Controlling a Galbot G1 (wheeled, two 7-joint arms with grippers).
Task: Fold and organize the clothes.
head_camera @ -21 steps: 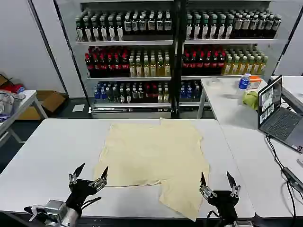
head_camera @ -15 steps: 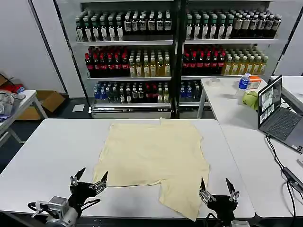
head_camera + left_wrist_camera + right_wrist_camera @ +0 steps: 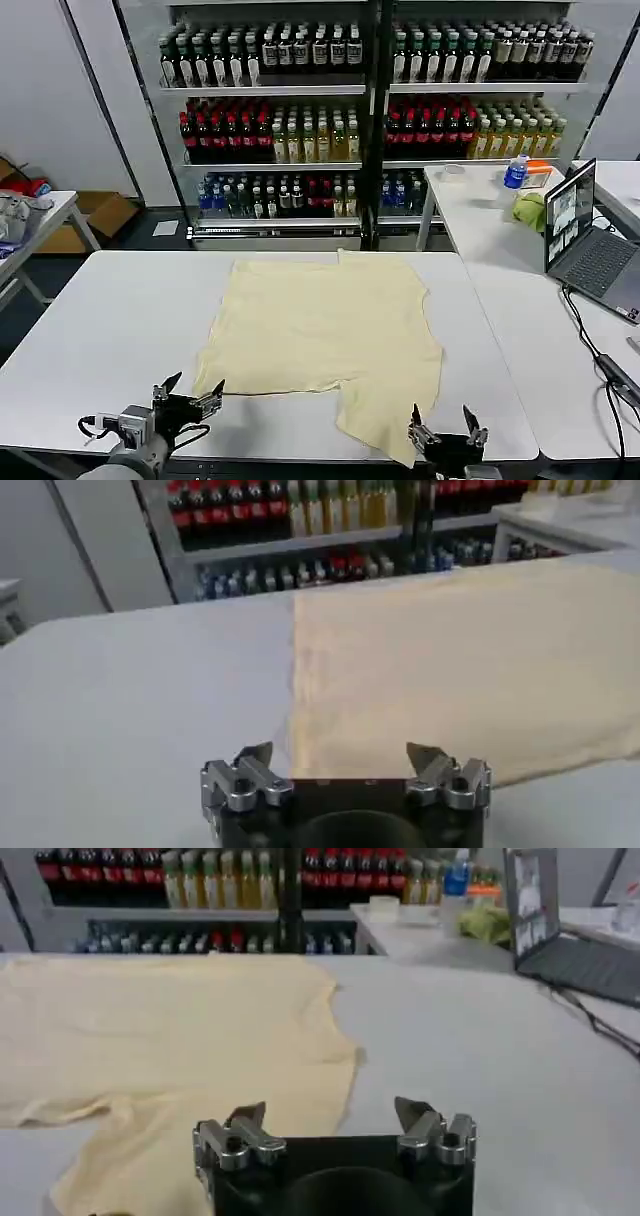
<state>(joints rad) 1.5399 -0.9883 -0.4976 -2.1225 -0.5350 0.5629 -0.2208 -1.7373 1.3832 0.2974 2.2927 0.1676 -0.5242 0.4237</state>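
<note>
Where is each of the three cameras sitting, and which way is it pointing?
Head view: high on the robot, looking forward and down at the white table, the T-shirt and drink shelves; both open hands, left hand and right hand, at the near edge.
Left wrist view: behind the left hand, facing the T-shirt's hem.
Right wrist view: behind the right hand, facing the T-shirt and laptop.
Shared: T-shirt, shelves.

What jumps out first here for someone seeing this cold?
The pale cream-yellow T-shirt lies spread flat across the middle of the white table, one sleeve reaching toward the near edge. The left tool and right tool both sit open and low at that near edge, at the shirt's near corners. Behind the table, shelves of bottled drinks line the back, and a laptop stands open on the table to the right.
</note>
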